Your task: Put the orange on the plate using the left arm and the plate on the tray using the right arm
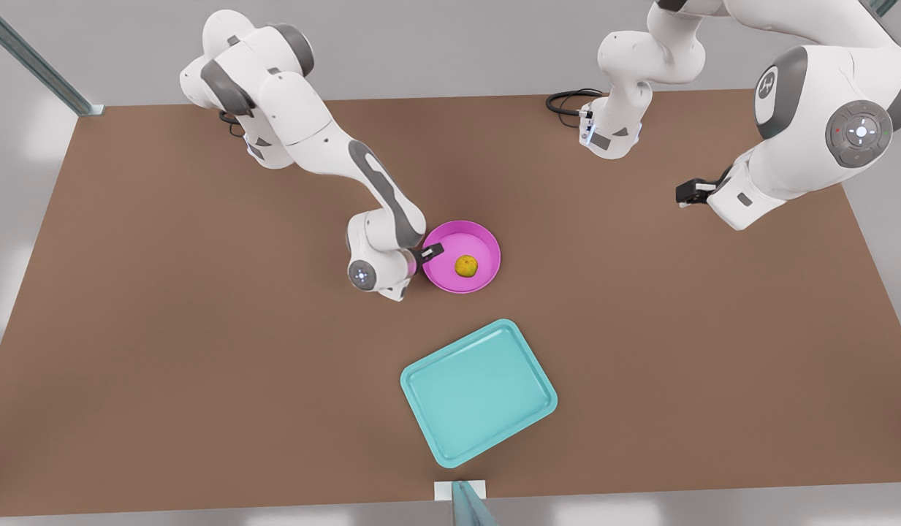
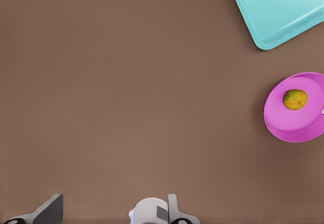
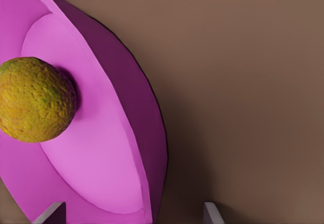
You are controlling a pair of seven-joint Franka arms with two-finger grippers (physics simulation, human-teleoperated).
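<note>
Tray (image 1: 478, 392) comes first as the largest loose item: the teal rectangle lies bare on the brown worktop (image 1: 165, 329) in the lower centre of the front view, turned at an angle, with nothing on it. The plate (image 1: 461, 257) sits above it, near the middle of that frame, well apart from the tray and flat on the worktop. The orange (image 1: 466, 266) rests inside the plate, a little toward the front view's right of its centre, so the first half of the job looks done. The second half, carrying the plate onto the tray, is not yet done. The right tool (image 1: 427, 255) is at the plate's rim on the front view's left side. In the right wrist view its two fingers (image 3: 50, 214) stand wide apart, one on each side of the rim, so the tool is spread and not yet clamped on anything. I judge the step in hand to be the grasp of the rim, then a lift and a carry toward the lower centre of the frame. The left tool (image 1: 690, 193) hangs high at the front view's right, waiting, well away from everything; its wrist view shows its fingers parted and holding nothing.
</note>
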